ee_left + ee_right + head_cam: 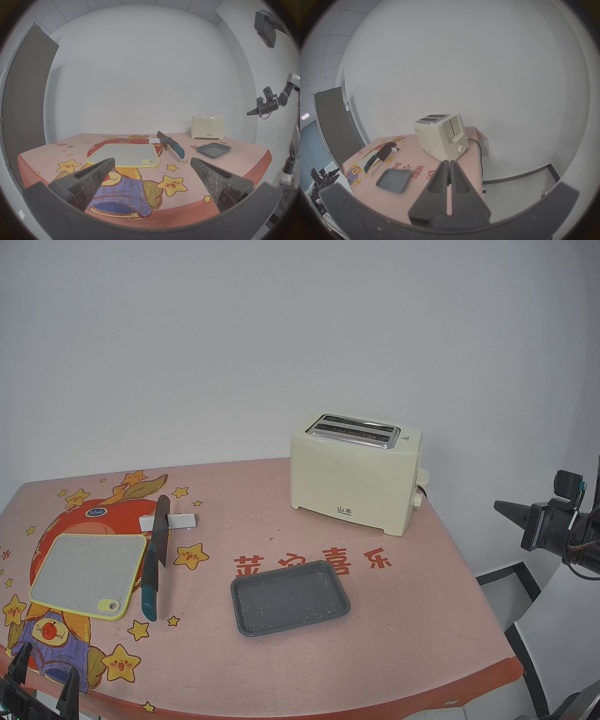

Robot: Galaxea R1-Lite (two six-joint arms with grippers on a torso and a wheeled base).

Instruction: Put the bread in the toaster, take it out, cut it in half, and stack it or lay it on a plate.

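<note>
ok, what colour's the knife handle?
The knife handle is teal, with a dark blade above it. It shows best in the head view.

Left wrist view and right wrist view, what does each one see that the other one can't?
Left wrist view: the board's whole top with its corner hole, and the left gripper up close, open.
Right wrist view: the toaster's slots, lever, dial and cord, and the right gripper up close, shut.
Both: toaster, plate, knife and the pink table.
</note>
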